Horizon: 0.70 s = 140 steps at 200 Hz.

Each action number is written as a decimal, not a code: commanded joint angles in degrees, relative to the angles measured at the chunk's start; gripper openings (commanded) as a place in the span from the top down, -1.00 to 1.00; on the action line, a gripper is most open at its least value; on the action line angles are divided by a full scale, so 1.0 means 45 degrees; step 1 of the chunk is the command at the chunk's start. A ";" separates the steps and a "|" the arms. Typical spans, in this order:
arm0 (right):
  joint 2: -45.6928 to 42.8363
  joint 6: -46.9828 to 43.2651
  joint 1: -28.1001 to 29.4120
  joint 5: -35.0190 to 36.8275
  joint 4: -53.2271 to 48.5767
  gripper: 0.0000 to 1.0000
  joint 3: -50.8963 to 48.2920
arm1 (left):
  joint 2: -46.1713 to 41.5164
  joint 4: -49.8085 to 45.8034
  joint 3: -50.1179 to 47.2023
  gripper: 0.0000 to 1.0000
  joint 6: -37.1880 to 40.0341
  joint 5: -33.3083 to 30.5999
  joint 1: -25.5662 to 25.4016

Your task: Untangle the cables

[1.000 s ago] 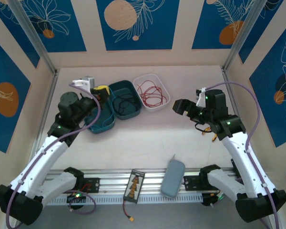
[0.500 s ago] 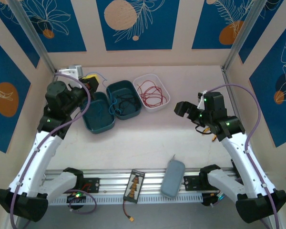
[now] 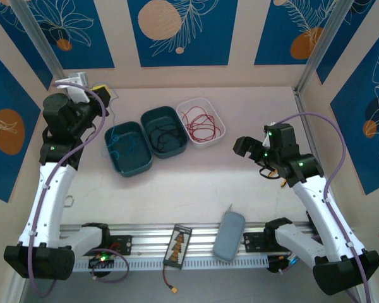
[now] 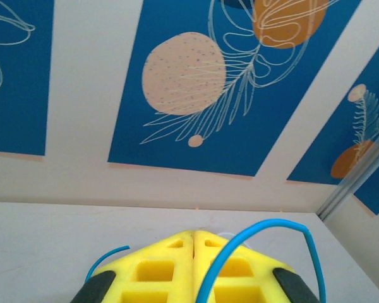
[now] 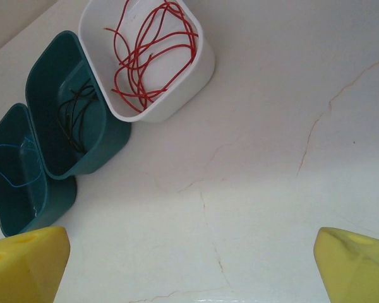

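My left pincer (image 4: pixel 194 243) is clenched on the blue cable (image 4: pixel 271 221) above the desk's (image 3: pixel 196 183) far-left corner, the cable trailing into the left teal tray (image 3: pixel 131 172). Black cable (image 3: pixel 166 134) and red cable (image 3: pixel 199 124) lie in neighbouring trays. My right pincer (image 3: pixel 243 146) hangs released.

Left gripper (image 4: pixel 194 237): fingers (image 4: pixel 156 273) yellow, dark grey at the outer edges, blue cable (image 4: pixel 271 221) across them. Beyond its tips, wall (image 4: pixel 82 107) cream with deep-blue panels, peach speckled discs, white-outline leaves. Right gripper (image 5: pixel 191 255): fingers the same plain yellow. Ahead-left of it, white tray (image 5: pixel 197 74) with red cable (image 5: pixel 151 50); further left two teal trays: nearer tray (image 5: pixel 108 142) with black cable (image 5: pixel 72 111), farther tray (image 5: pixel 54 199) with blue cable. Under it, table (image 5: pixel 271 158) off-white, thin brown veins
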 commanded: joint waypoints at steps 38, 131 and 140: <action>0.0338 0.0074 0.0089 0.0364 -0.0166 -0.98 -0.0008 | 0.0819 0.0057 0.0457 1.00 0.0199 0.1115 0.1111; 0.0863 0.0232 0.0076 0.0523 -0.0145 -0.98 0.0207 | 0.1487 0.0253 -0.0285 1.00 0.0432 0.1161 0.1278; 0.0942 0.0283 0.0089 0.0549 -0.0187 -0.98 0.0256 | 0.1496 0.0255 -0.0378 1.00 0.0485 0.1148 0.1279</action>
